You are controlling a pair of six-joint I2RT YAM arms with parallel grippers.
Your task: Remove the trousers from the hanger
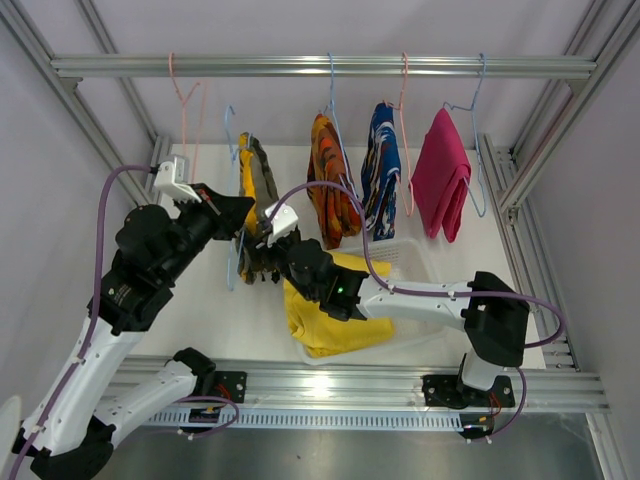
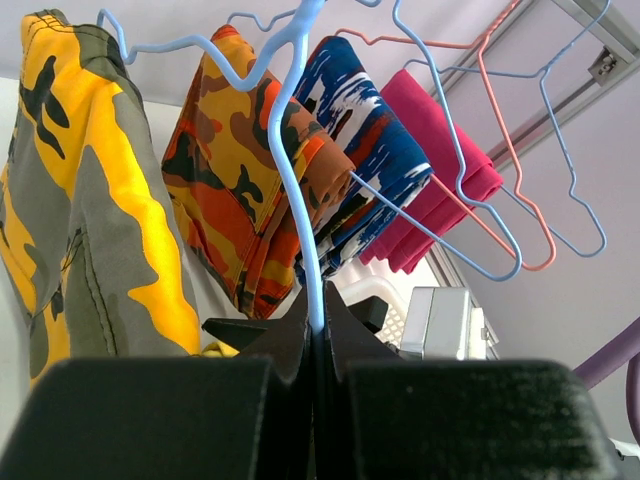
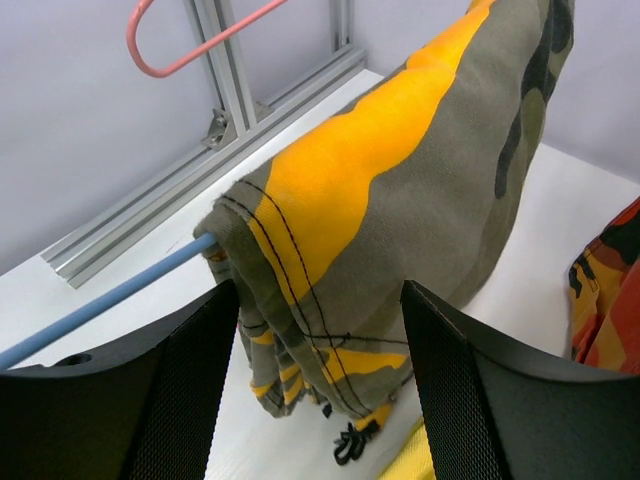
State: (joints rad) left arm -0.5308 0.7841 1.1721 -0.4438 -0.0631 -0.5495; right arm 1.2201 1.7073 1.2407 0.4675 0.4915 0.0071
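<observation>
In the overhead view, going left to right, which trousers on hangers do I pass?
On hangers: yellow-grey camouflage trousers → orange-black patterned trousers → blue-white-red patterned trousers → magenta pink trousers.

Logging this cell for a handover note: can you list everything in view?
camouflage trousers: one, yellow-grey, on the light blue hanger, leftmost garment
orange-black trousers: one, hanging second from left
blue-white-red trousers: one, hanging third
magenta trousers: one, hanging rightmost
plain trousers: one, yellow, in the basket
basket: one, white, on the table
empty hanger: one, pink, far left on the rail
rail: one, grey metal, across the top
left pincer: one, black, shut on the light blue hanger
right pincer: one, black, open either side of the camouflage trousers
</observation>
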